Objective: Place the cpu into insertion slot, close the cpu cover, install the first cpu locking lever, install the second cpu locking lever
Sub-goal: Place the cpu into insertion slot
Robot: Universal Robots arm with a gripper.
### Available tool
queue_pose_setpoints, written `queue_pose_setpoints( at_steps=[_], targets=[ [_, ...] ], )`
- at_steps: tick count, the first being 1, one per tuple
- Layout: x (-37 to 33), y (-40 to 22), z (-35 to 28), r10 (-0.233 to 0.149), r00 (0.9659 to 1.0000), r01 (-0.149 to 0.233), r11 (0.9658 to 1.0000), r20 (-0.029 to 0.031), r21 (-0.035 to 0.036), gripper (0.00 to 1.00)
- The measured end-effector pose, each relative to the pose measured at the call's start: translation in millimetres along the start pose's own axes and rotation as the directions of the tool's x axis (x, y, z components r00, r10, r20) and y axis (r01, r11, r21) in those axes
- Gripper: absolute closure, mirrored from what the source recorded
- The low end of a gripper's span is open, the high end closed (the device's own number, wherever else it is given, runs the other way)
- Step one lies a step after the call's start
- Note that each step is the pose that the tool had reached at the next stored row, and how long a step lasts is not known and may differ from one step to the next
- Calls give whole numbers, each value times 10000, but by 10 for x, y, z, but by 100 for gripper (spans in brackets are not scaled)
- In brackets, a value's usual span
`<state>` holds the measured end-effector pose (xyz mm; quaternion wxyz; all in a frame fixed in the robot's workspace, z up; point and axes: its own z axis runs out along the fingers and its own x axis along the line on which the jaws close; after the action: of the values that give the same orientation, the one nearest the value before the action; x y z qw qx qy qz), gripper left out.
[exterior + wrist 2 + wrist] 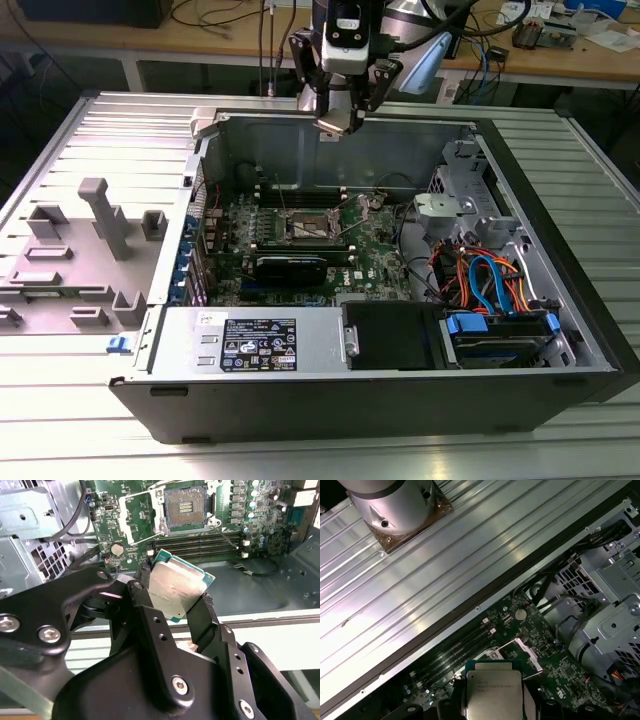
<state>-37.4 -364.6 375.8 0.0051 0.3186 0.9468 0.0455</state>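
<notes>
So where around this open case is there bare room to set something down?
Bare: the ribbed table nearer the camera than the case, and the strip at the exterior view's right. Crowded: the grey fixtures at the exterior view's left, the motherboard, the cables beside it.

Gripper [338, 116]: at 12 o'clock in my exterior view, hanging over the back wall of the computer case [560, 392].
Cpu [334, 125]: a pale flat piece pinched at the fingertips, well apart from the board.
Insertion slot [303, 228]: just off centre toward 10 o'clock, on the green motherboard [378, 252].
Black card [290, 268]: lying just at 6 o'clock of the slot.
Power supply [250, 342]: silver box along the front wall, at 6 o'clock.
Cables [488, 285]: blue and orange, bundled at 4 o'clock.
Grey fixture [95, 240]: at 9 o'clock, outside the case on the ribbed table [60, 425].
</notes>
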Motion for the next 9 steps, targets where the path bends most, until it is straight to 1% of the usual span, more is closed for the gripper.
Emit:
queue_pose_setpoints(
  at_steps=[3,7,9],
  targets=[
    [0,0,0,339,9994,-339,9994,30,-7,46],
    [0,0,0,615,9981,-615,9981,55,-14,46],
    [0,0,0,828,9965,-828,9966,73,-20,46]
  ],
)
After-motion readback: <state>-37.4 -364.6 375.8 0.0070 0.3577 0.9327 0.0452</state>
